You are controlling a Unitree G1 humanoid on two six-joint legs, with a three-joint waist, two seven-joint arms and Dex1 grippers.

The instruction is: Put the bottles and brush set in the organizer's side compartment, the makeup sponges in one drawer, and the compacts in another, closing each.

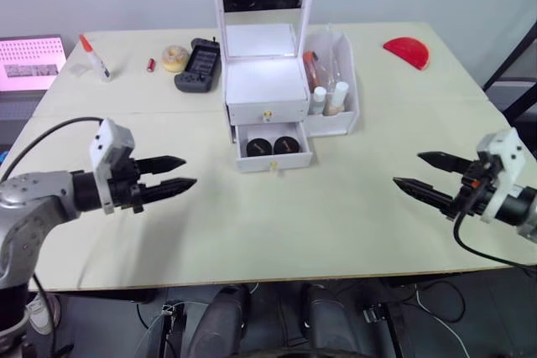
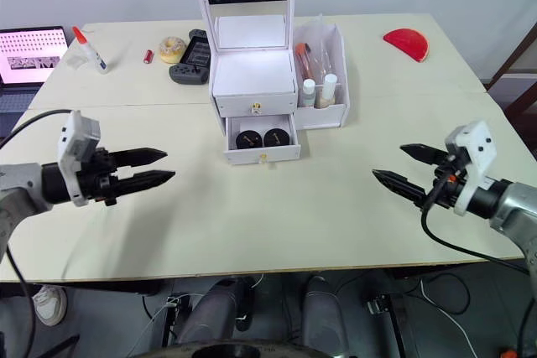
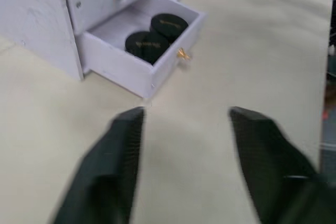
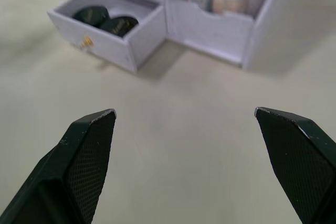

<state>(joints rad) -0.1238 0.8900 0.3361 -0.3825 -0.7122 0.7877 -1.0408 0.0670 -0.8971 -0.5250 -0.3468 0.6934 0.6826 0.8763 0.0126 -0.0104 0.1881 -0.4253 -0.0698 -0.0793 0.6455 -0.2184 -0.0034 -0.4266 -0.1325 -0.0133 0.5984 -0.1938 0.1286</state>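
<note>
- The left hand (image 1: 178, 173), at the left of the frame, hovers over the pale wooden tabletop (image 1: 336, 215) with its two black fingers slightly apart, holding nothing.
- The right hand (image 1: 424, 172), at the right, is spread wider and is also empty.
- Between them, at upper centre, stands the white plastic organizer with a tall mirror (image 1: 262, 81).
- Its lower drawer (image 1: 273, 147) is pulled out, with two round black compacts (image 1: 270, 146) lying side by side inside.
- The upper drawer (image 1: 267, 111) is shut.
- The white side compartment (image 1: 344, 102) holds upright bottles (image 1: 329, 98).

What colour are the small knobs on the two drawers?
Gold; the lower drawer's knob shows best in the left wrist view.
</note>
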